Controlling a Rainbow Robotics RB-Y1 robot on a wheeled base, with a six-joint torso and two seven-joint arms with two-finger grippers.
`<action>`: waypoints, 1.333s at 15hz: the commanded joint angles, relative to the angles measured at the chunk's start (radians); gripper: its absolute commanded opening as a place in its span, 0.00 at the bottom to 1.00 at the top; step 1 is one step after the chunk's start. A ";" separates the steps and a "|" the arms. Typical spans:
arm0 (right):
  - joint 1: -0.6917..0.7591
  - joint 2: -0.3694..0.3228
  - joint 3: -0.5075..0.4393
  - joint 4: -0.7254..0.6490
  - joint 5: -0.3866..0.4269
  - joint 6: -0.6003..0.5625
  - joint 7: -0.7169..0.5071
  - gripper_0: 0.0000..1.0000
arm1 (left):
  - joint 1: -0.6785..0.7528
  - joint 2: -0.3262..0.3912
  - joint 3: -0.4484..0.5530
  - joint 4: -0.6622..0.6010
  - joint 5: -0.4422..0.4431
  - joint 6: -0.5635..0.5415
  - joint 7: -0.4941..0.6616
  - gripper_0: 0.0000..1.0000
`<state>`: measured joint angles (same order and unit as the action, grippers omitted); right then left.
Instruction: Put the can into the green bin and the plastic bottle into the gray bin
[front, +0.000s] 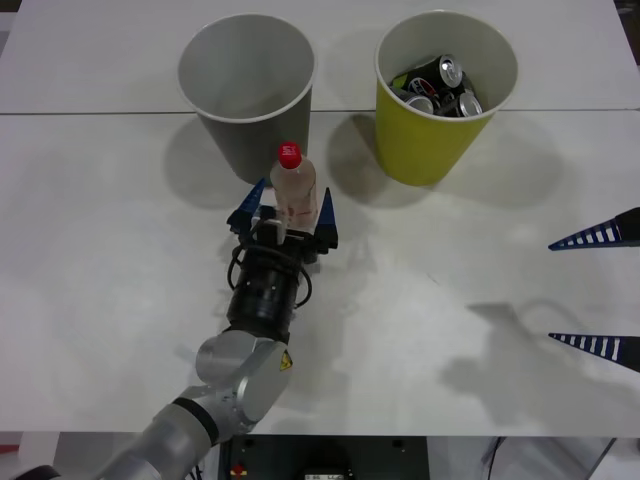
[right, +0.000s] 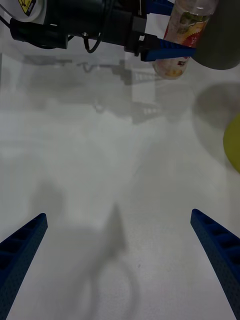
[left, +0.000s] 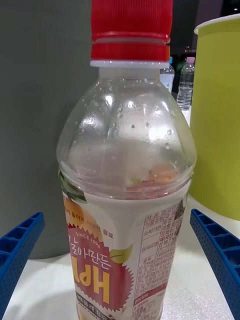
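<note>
The plastic bottle (front: 294, 186) stands upright on the white surface (front: 120, 250) right in front of the gray bin (front: 247, 85), with the left tool (front: 285, 218) spread open around it, not squeezing yet, lined up for a grab. Cans are already in the green bin (front: 440, 90), so the right tool (front: 598, 290) idles open at the surface's right edge.

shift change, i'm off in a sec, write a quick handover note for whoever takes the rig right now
Left pincer: open, its blue fingers on either side of the plastic bottle, not yet closed on it.
Right pincer: open, holding nothing, parked at the table's right edge.
Plastic bottle: upright on the table, just in front of the gray bin.
Green bin: to the right of the gray bin, with cans inside.
Done: the can part looks finished.
Left: close on the bottle, lift it, drop it into the gray bin.
</note>
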<state>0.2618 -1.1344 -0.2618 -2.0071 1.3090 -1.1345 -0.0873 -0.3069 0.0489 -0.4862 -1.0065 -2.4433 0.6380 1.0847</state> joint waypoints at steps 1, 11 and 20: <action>0.000 0.000 0.000 0.000 0.000 0.000 0.000 1.00 | -0.018 0.000 0.000 0.014 0.017 -0.003 -0.003 1.00; 0.000 0.000 0.000 0.000 0.000 0.000 0.000 1.00 | -0.043 0.002 -0.003 0.037 0.038 -0.006 -0.006 0.14; 0.000 0.000 0.000 0.000 0.000 0.000 0.000 1.00 | -0.031 0.003 -0.020 0.037 0.038 0.022 0.000 0.00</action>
<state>0.2618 -1.1344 -0.2618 -2.0071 1.3090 -1.1345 -0.0873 -0.3399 0.0521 -0.5031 -0.9692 -2.4051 0.6515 1.0844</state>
